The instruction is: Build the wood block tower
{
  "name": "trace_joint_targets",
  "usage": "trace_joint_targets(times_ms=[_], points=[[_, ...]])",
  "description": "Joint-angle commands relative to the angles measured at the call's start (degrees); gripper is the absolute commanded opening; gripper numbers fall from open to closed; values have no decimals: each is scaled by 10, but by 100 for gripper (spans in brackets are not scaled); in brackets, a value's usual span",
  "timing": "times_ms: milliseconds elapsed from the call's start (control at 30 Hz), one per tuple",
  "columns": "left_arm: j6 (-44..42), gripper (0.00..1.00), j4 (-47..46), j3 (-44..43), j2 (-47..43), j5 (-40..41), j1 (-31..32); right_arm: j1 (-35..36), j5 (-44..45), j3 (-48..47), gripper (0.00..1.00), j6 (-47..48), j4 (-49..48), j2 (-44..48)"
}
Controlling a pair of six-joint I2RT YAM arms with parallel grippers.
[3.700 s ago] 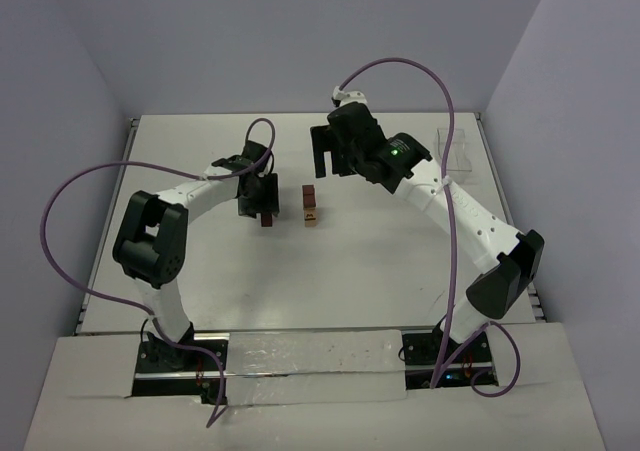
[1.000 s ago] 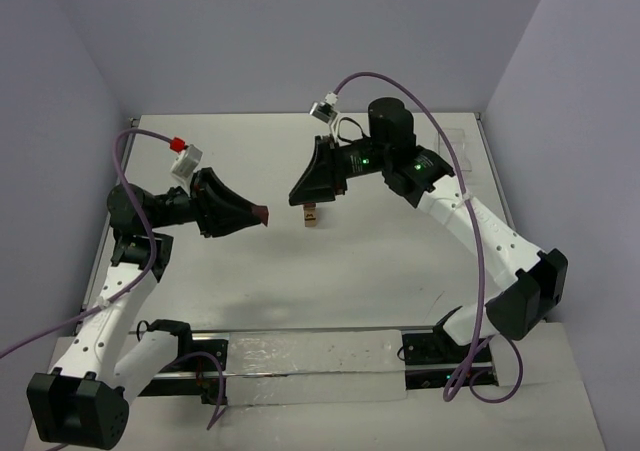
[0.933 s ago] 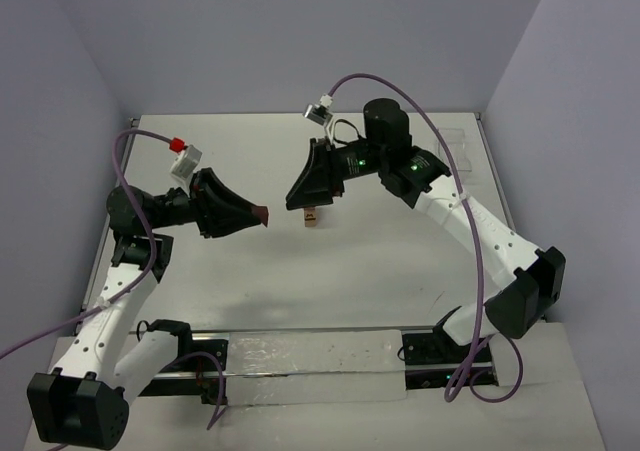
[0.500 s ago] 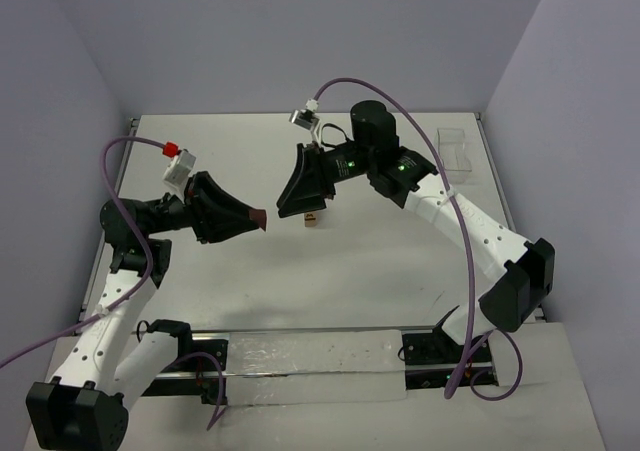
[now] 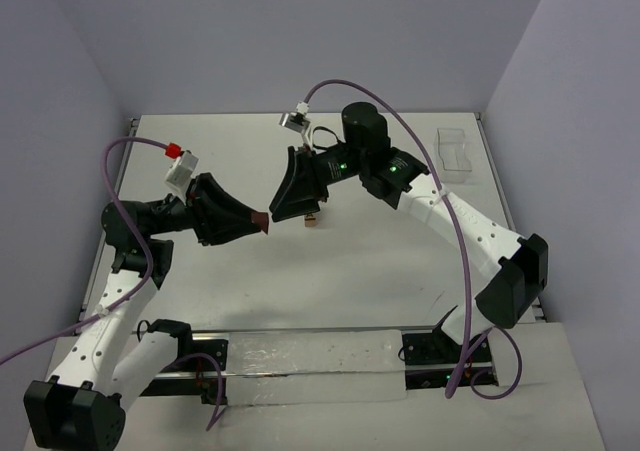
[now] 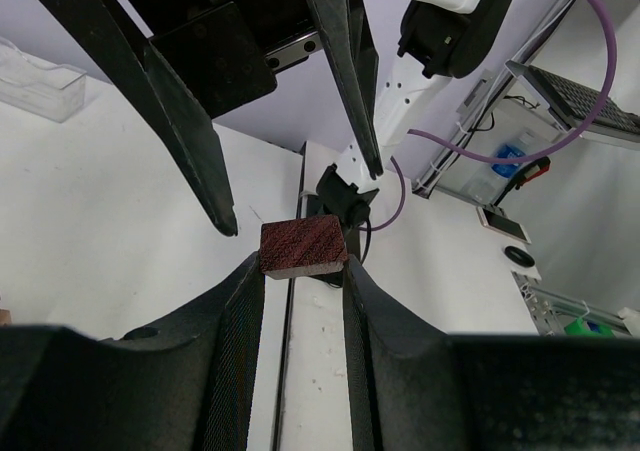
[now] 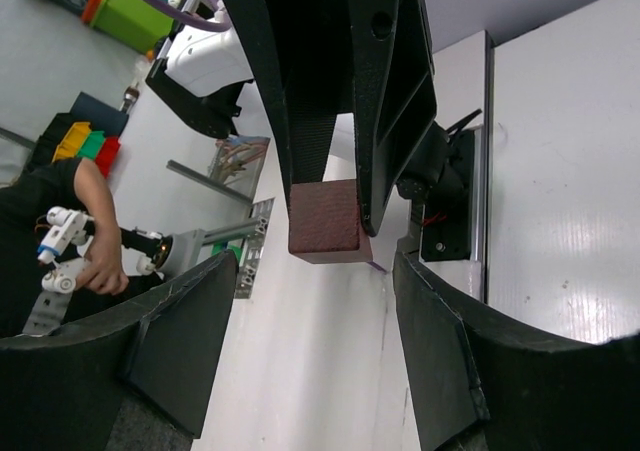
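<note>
A: Left gripper [image 6: 303,263]?
B: Clamped on brown block [image 6: 303,247], held up off the table [image 5: 350,271].
A: Right gripper [image 5: 280,209]?
B: Fingers spread, facing the block, not touching. Tower [image 5: 312,217] stands on the table, partly hidden.

The dark reddish-brown wood block [image 6: 303,248] looks matt, with a rough, grainy face. The jaws are matt black plastic. The counter [image 5: 350,271] is smooth matt white, the tray [image 5: 457,151] clear glossy plastic.
</note>
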State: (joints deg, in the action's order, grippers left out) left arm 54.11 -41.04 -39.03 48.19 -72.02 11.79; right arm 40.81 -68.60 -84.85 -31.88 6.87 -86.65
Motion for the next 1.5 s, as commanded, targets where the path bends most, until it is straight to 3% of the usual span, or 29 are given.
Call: trace_joint_targets(times_ms=[0,433,867,1467], points=[[6,4,-36,-5,1,8,7,8,13,-42,71,26,14,-8],[-1,4,-23,-6,8,15,9,23,14,-61,67,62,57,-8],[-9,4,-9,-8,11,18,9,33,23,-68,51,92,90,-5],[-19,8,16,-13,15,29,10,45,48,-89,37,133,133,-9]])
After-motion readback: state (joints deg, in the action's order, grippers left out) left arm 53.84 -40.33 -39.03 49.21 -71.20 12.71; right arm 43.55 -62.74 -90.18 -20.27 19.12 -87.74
